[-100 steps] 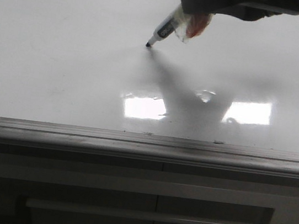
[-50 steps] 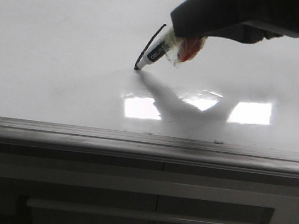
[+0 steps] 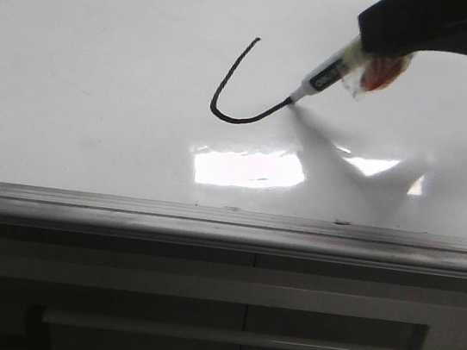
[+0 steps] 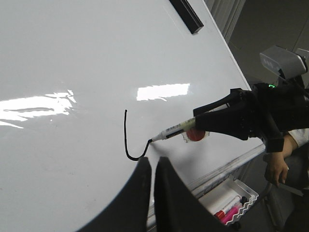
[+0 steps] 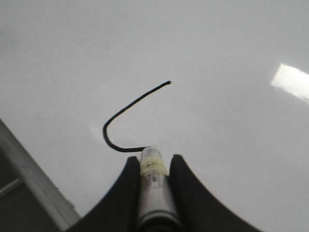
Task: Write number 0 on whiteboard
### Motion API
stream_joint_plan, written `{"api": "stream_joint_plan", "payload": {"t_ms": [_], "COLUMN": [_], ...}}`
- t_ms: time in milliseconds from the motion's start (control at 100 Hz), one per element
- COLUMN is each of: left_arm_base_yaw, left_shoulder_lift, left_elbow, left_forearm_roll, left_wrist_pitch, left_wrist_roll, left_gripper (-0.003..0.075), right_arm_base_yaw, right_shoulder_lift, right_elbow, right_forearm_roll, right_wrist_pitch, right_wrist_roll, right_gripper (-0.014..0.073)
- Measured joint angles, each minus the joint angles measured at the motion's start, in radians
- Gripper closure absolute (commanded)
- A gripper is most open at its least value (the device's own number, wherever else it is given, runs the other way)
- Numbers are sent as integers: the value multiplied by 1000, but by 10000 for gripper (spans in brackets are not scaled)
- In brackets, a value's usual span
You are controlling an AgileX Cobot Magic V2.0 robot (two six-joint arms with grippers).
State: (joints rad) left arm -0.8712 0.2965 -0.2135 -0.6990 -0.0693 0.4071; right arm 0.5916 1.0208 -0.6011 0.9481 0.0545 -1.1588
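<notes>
Where marker ends, number 0 (image 3: 228, 87) beside right pincer (image 3: 382, 48).

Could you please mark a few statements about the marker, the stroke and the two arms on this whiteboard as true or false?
1. The number 0 is a closed loop. False: it is an open hook so far.
2. The right gripper holds the marker. True.
3. The marker tip is lifted off the whiteboard. False: it meets the line's end.
4. The left gripper holds nothing. True.
5. A black eraser lies beside the stroke. False: none does.
</notes>
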Motion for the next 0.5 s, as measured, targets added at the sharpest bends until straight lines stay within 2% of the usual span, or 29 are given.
{"api": "stream_joint_plan", "payload": {"t_ms": [170, 360, 500], "left_arm_base_yaw": [0, 0, 0], "left_shoulder_lift": [0, 0, 0], "left_elbow": [0, 0, 0], "left_forearm_roll": [-2, -2, -2], "left_wrist_pitch": [0, 0, 0], "left_wrist_roll": [0, 0, 0], "left_gripper": [740, 740, 740], "right_arm_base_yaw": [-46, -57, -58], "right_shoulder_lift": [-6, 23, 79], "right_elbow": [-17, -80, -141], "right_forearm_roll": [4, -8, -14], "right_wrist_pitch": [-6, -24, 16], "right_wrist_roll": [2, 2, 2], "right_gripper": [651, 651, 651]}}
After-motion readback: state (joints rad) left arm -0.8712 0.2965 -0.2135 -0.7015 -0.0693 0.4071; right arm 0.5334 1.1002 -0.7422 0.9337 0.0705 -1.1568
